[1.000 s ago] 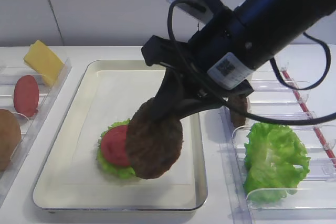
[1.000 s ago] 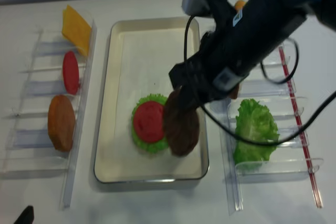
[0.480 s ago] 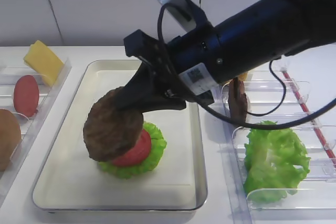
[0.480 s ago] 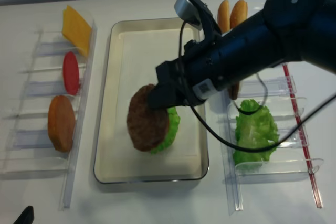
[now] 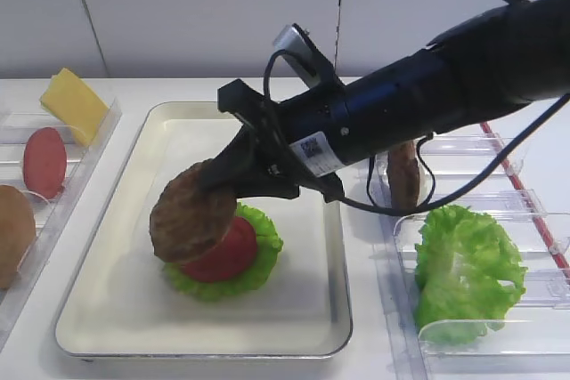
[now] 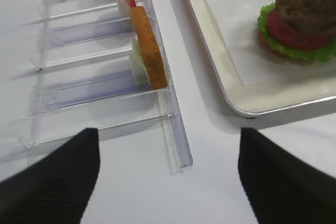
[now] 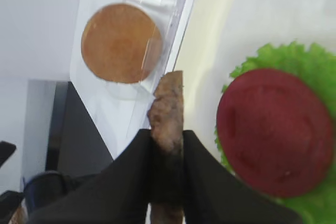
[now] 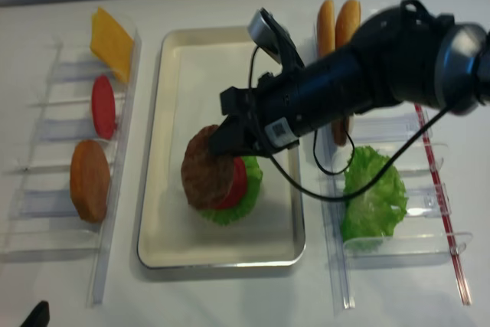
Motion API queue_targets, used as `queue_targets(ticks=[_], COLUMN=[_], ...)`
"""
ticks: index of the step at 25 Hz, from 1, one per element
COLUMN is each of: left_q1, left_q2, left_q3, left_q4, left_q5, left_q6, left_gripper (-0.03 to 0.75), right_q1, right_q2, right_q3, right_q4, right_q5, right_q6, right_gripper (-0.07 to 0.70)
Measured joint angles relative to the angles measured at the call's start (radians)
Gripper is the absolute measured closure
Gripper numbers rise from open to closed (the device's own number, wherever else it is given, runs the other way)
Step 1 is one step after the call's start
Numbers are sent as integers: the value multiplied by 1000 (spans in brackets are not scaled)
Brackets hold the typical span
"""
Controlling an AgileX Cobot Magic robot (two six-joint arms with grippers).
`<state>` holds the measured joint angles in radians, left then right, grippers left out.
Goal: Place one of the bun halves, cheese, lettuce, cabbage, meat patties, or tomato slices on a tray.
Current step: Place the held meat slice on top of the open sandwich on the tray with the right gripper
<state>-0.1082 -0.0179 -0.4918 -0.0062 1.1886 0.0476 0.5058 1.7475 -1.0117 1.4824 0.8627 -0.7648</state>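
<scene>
My right gripper [image 5: 228, 186] is shut on a dark brown meat patty [image 5: 191, 215], clamping its edge between both fingers [image 7: 202, 182]. The patty hangs tilted just over the left part of a red tomato slice [image 5: 227, 255]. That slice lies on ruffled lettuce [image 5: 260, 260] in the cream tray [image 5: 116, 309]. Whether patty and tomato touch I cannot tell. From above, the patty [image 8: 205, 168] covers about the left half of the stack. The left wrist view shows my left gripper [image 6: 168, 182] open over bare table, beside the tray's [image 6: 226, 77] near corner.
A clear holder on the left carries cheese [image 5: 73, 104], a tomato slice [image 5: 43, 162] and a bun half [image 5: 13, 233]. The right holder carries a second patty [image 5: 403, 175], loose lettuce [image 5: 463, 269] and two bun halves [image 8: 337, 24].
The right arm swung the patty from the stack's right side across to its left, lowered it and tipped it flatter over the tomato slice. The grip stayed shut.
</scene>
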Motion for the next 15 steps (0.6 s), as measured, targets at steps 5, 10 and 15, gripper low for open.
queue_targets(ticks=[5,10,15], left_q1=[0,0,0], left_q2=[0,0,0], left_q3=[0,0,0], left_q4=[0,0,0], left_q5=[0,0,0], left_q6=[0,0,0], left_gripper=[204,204,204], right_q1=[-28,-28,-30], right_q2=[42,71,75], right_q3=[0,0,0], right_q4=[41,47,47], right_q5=[24,30,4], right_q6=[-41,-63,-69], right_gripper=[458,458,458])
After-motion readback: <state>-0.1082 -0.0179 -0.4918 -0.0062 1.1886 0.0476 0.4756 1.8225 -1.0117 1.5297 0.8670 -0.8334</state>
